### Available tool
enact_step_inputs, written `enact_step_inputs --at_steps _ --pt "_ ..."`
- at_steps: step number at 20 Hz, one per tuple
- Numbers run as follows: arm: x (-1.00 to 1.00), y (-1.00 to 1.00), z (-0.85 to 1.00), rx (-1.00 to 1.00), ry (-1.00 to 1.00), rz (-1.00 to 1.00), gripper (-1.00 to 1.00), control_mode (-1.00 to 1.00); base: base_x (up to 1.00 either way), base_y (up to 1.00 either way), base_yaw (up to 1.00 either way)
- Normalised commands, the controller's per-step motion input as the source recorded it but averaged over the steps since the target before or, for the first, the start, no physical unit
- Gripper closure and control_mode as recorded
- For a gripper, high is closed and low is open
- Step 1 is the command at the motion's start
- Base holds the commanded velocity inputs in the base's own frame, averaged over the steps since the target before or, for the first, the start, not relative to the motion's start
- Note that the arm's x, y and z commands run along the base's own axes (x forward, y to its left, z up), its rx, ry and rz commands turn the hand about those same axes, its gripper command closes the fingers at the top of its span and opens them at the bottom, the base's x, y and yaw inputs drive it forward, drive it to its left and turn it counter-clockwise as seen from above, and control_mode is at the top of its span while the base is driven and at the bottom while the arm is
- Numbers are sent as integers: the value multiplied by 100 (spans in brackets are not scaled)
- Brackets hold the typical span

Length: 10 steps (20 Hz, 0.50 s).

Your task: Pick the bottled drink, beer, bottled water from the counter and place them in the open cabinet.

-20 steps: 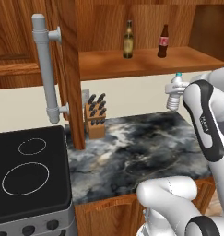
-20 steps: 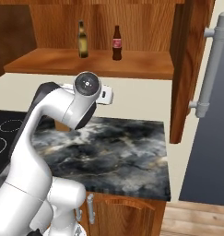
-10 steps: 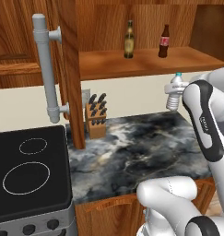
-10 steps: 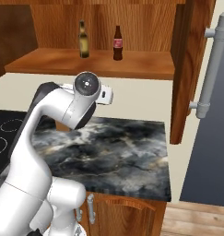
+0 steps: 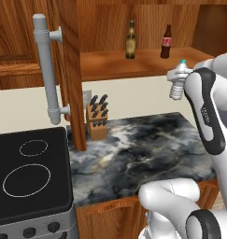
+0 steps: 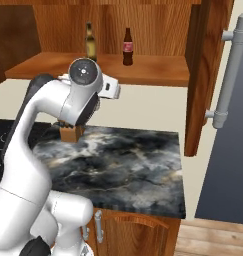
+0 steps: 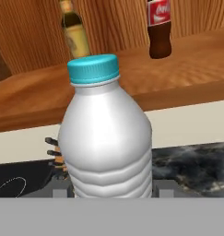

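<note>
My gripper (image 7: 112, 191) is shut on the bottled water (image 7: 106, 138), a pale ribbed bottle with a blue-green cap (image 7: 93, 69); dark fingertips (image 7: 60, 192) press its lower sides. In the left base view the bottled water (image 5: 177, 83) hangs upright above the right part of the counter (image 5: 143, 154), just in front of and slightly below the shelf edge. Inside the open cabinet (image 5: 115, 63) stand the beer (image 5: 130, 39) and, to its right, the bottled drink (image 5: 166, 42). The beer (image 6: 90, 42) and the bottled drink (image 6: 127, 46) also show from the right side.
The cabinet door (image 5: 70, 79) swings out left of the shelf, with its long grey bar handle (image 5: 49, 74). A knife block (image 5: 97, 119) stands at the counter's back left. A black stovetop (image 5: 26, 172) lies to the left. A second door (image 6: 198, 75) hangs on the right.
</note>
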Motion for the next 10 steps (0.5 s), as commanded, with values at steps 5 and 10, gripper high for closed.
enact_step_inputs --at_steps 5,10 --pt "1 -4 52 -1 3 -6 100 -100 0 0 0" --pt "19 -2 30 -3 0 -4 100 -100 0 0 0"
